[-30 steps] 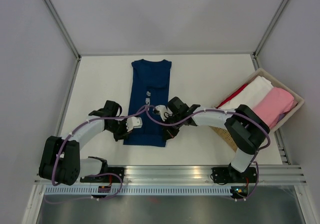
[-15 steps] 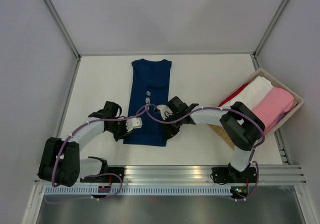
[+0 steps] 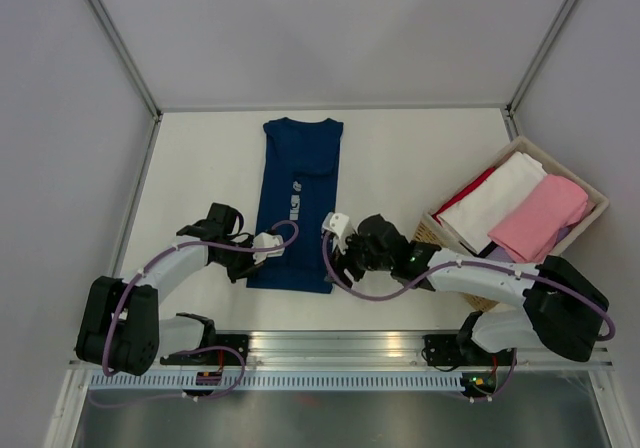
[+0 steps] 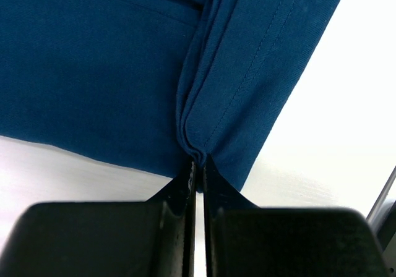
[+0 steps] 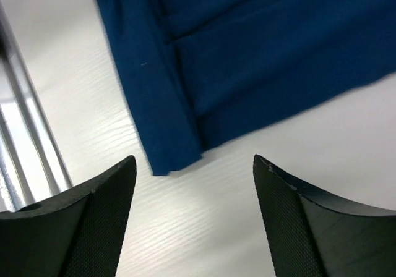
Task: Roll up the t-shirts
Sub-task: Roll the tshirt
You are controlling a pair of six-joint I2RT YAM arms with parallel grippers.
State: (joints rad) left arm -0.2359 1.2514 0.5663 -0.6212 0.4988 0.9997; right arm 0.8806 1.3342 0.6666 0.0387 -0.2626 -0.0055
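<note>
Pinching navy t-shirt hem: left tool; right tool agape beside corner; basket well right.

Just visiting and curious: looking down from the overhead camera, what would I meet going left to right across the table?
left gripper → navy t-shirt → right gripper → basket of folded shirts

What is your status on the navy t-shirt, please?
Left gripper shut on the navy t-shirt at its near hem. Right gripper open, off the near right corner, holding nothing. Folded lengthwise, flat, not yet rolled. Nothing in the way.
</note>
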